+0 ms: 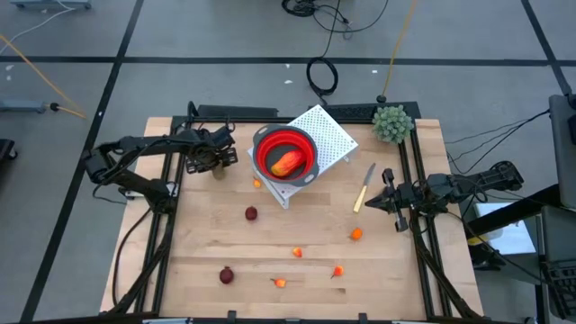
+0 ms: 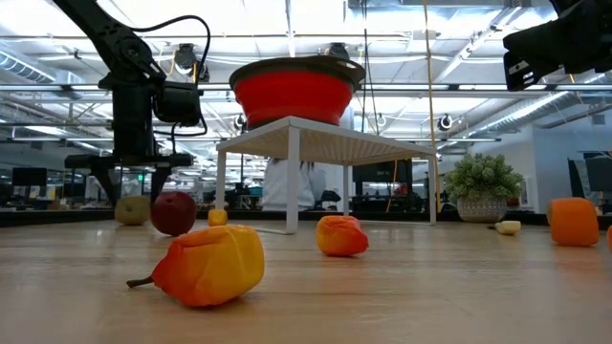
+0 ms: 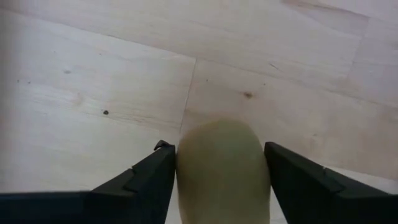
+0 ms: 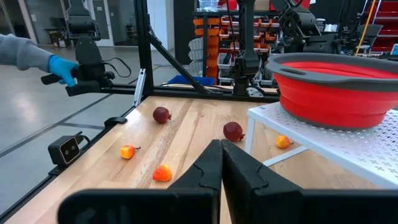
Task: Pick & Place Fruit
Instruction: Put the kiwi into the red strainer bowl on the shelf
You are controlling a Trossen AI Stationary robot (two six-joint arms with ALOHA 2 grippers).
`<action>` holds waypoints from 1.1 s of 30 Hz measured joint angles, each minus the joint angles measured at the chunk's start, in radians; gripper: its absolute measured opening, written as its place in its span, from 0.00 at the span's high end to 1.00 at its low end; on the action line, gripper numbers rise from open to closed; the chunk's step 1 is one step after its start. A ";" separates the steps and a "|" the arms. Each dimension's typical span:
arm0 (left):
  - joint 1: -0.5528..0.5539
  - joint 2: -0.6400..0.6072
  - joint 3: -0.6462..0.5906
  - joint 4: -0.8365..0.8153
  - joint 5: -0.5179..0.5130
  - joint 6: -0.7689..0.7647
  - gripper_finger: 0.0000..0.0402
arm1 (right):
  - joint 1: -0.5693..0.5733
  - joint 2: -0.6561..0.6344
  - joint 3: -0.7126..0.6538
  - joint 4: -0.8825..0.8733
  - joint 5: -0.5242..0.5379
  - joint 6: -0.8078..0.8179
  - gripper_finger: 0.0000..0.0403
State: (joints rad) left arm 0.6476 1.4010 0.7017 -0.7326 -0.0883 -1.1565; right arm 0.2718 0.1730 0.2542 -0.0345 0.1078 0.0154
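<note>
Two dark fingers (image 3: pixel 143 186) of the left gripper (image 1: pixel 216 165) stand on each side of a pale, smooth, egg-shaped fruit (image 3: pixel 222 168). The jaws are partly open, and their tips sit right against its sides. The fruit rests on the wooden table (image 1: pixel 207 243), near the far left corner.

The right gripper (image 1: pixel 393 203) waits raised at the right side of the table. Its jaws are shut tight together, with nothing in them.

A round red bowl (image 1: pixel 285 153) with a gray rim sits on a white rack (image 1: pixel 328 135) full of little holes. One long red-and-yellow fruit (image 1: pixel 286 163) lies inside the bowl.

More small fruits lie well apart from both grippers. Two dark red balls (image 1: pixel 251 213) (image 1: pixel 226 275) are on the left half of the table. Some tiny orange bits (image 1: pixel 356 234) (image 1: pixel 297 253) (image 1: pixel 337 271) (image 1: pixel 279 283) are spread near the front, and one more (image 1: pixel 257 183) lies just by the rack.

A pale-handled knife (image 1: pixel 364 187) lies flat near the right gripper. A green bushy plant (image 1: pixel 392 123) stands at the far right corner.

A person's hand in a blue glove (image 4: pixel 60 67) holds a dark handle beyond the table.
</note>
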 joint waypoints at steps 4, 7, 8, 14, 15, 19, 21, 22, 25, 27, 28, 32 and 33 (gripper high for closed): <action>-0.006 -0.001 -0.006 0.007 -0.002 -0.003 0.45 | 0.000 0.000 0.000 0.000 0.000 0.000 1.00; -0.016 -0.003 -0.027 0.012 -0.003 -0.027 0.48 | 0.000 0.000 0.000 0.000 0.000 0.000 1.00; -0.020 -0.003 -0.034 0.013 -0.005 -0.035 0.50 | 0.000 0.000 0.000 0.000 0.000 0.000 1.00; -0.047 -0.004 -0.053 0.013 -0.014 -0.061 0.53 | 0.000 0.000 0.000 0.000 0.000 0.000 1.00; -0.049 -0.004 -0.053 0.015 -0.015 -0.061 0.53 | 0.000 0.000 0.000 0.000 0.000 0.000 1.00; -0.050 -0.015 -0.056 0.033 -0.013 -0.062 0.52 | 0.000 0.000 0.000 0.000 0.000 0.000 1.00; -0.050 -0.037 -0.057 0.034 -0.013 -0.080 0.52 | 0.000 0.000 0.000 0.001 0.000 0.000 1.00; -0.050 -0.051 -0.058 0.034 -0.013 -0.087 0.52 | 0.000 0.000 0.000 0.001 0.000 0.000 1.00; -0.052 -0.108 -0.063 0.025 -0.012 -0.118 0.54 | 0.000 0.000 0.000 0.001 0.000 0.000 1.00; -0.052 -0.155 -0.062 0.027 -0.032 -0.137 0.54 | 0.000 0.000 0.000 0.000 -0.001 0.000 1.00; -0.051 -0.180 -0.062 0.030 -0.043 -0.142 0.54 | 0.000 0.000 0.000 0.001 -0.002 0.000 1.00; -0.060 -0.274 -0.060 0.033 -0.062 -0.176 0.52 | 0.000 0.000 0.000 0.000 -0.003 0.000 1.00; -0.064 -0.298 -0.060 0.031 -0.067 -0.186 0.52 | 0.000 0.000 0.000 0.000 -0.003 0.000 1.00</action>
State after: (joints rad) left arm 0.5840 1.1030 0.6415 -0.7021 -0.1554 -1.3425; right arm 0.2718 0.1731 0.2539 -0.0341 0.1052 0.0151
